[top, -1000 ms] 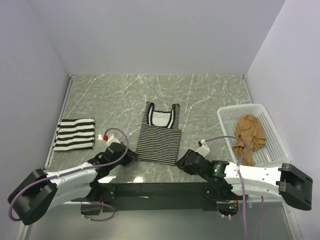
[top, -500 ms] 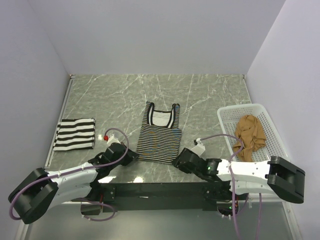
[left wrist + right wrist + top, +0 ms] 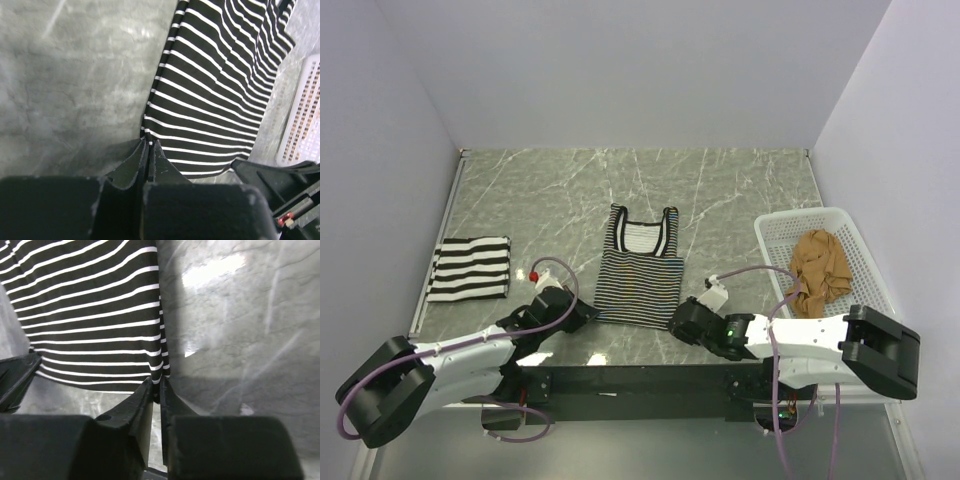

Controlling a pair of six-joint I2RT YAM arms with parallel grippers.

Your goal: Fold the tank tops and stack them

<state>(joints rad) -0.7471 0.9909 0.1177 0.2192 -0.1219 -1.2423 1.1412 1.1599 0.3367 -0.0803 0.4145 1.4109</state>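
The long thin-striped tank top lies flat in the middle of the table, neckline at the far end. My left gripper is shut on its near left hem corner; the left wrist view shows the fabric pinched at the gripper. My right gripper is shut on the near right hem corner, with the striped edge caught between the tips of the gripper. The bold black-and-white tank top lies folded at the left. The tan tank top is crumpled in the basket.
The white mesh basket stands at the right edge of the table; its side also shows in the left wrist view. Grey walls close in the marble table on three sides.
My right gripper has slid left to the hem's right corner and closed on it. The left gripper has kept its hold and not moved.
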